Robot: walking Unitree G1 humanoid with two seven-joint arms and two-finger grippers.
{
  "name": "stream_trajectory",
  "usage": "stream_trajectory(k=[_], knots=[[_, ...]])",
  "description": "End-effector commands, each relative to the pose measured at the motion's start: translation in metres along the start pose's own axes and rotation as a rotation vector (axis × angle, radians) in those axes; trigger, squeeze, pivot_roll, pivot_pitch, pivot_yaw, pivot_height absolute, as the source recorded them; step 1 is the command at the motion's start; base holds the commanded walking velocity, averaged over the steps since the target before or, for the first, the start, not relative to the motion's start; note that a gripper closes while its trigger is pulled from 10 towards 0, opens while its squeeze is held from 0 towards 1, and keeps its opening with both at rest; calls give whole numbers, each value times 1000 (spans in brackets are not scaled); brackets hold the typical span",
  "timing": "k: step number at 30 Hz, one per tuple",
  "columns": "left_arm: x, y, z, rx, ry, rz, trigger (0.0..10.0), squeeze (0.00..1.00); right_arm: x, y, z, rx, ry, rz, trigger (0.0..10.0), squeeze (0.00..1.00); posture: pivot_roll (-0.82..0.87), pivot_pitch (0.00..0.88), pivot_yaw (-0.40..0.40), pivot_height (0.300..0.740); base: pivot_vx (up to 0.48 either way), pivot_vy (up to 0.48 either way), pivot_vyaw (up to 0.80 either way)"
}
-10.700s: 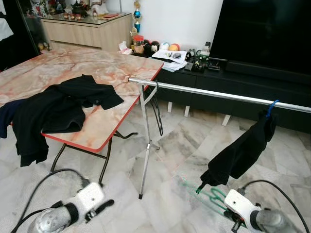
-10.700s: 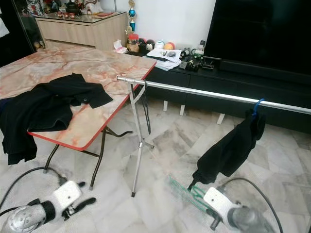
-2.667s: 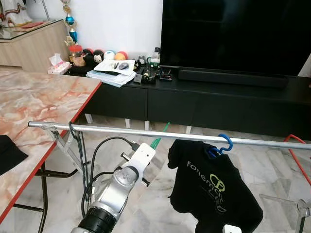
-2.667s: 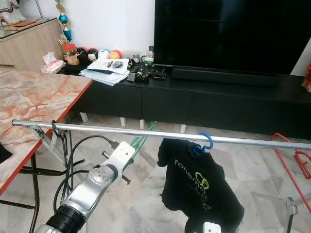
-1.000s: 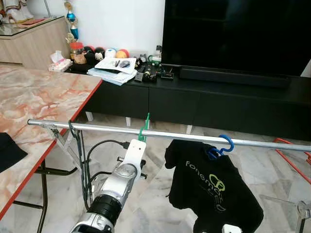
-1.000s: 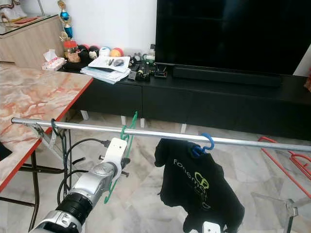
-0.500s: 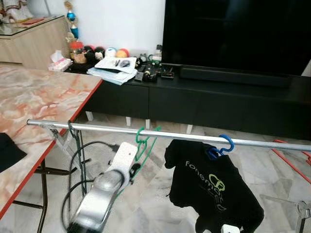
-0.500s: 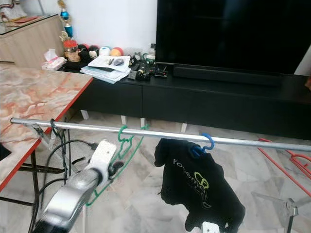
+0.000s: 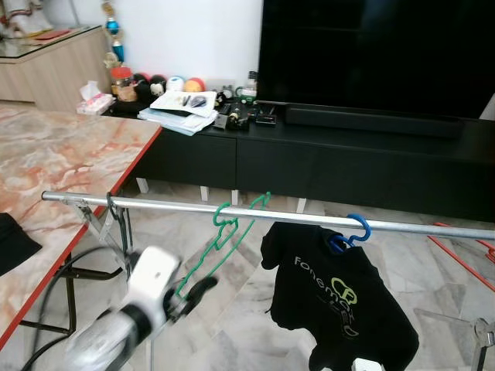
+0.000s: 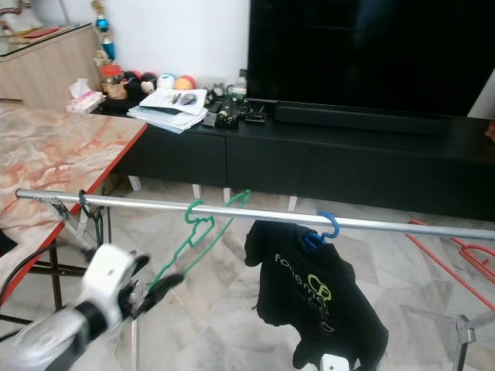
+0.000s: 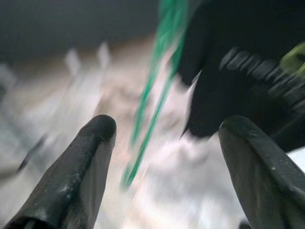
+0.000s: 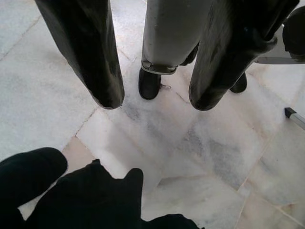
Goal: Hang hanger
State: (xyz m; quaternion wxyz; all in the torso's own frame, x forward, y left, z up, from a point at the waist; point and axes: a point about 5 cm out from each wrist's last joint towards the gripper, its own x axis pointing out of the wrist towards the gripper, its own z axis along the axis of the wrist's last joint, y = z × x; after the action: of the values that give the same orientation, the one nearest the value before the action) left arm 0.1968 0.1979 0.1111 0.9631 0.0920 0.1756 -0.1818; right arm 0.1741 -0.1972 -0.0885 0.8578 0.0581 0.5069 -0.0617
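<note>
A green hanger (image 9: 223, 232) has its hook over the silver rail (image 9: 155, 203), and its body slants down to the left. My left gripper (image 9: 195, 292) is blurred, just below the hanger's lower end. In the left wrist view the left gripper (image 11: 167, 126) is open, with the green hanger (image 11: 157, 90) ahead between the spread fingers (image 11: 86, 152), untouched. Further right on the rail, a black T-shirt (image 9: 340, 297) hangs from a blue hanger (image 9: 354, 232). My right gripper (image 12: 156, 99) hangs low over the marble floor, open and holding nothing.
A marble-topped table (image 9: 62, 154) with a red edge stands at the left, with dark cloth (image 9: 11, 239) on it. A black TV cabinet (image 9: 348, 166) runs behind the rail. Black hangers (image 9: 114, 216) hang at the rail's left end. A red hanger (image 9: 464, 239) lies at the right.
The green hanger's hook went over the rail. My left gripper let go of it and drew back down and to the left.
</note>
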Motion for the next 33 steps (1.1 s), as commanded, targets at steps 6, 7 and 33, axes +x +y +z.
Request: stream_trajectory(k=[6,7,33], knots=[[-13,34,-75,-10,242,212,10000,0,0,2,-1,-9,9,5,10000,0,222,0,-8,740,0,0,0],[-10,37,-101,-40,317,274,10000,0,0,2,0,-7,7,6,10000,0,223,0,-13,740,0,0,0],[23,-22,-210,-80,770,225,10000,0,0,4,2,-5,-11,6,10000,0,158,0,-1,740,0,0,0]])
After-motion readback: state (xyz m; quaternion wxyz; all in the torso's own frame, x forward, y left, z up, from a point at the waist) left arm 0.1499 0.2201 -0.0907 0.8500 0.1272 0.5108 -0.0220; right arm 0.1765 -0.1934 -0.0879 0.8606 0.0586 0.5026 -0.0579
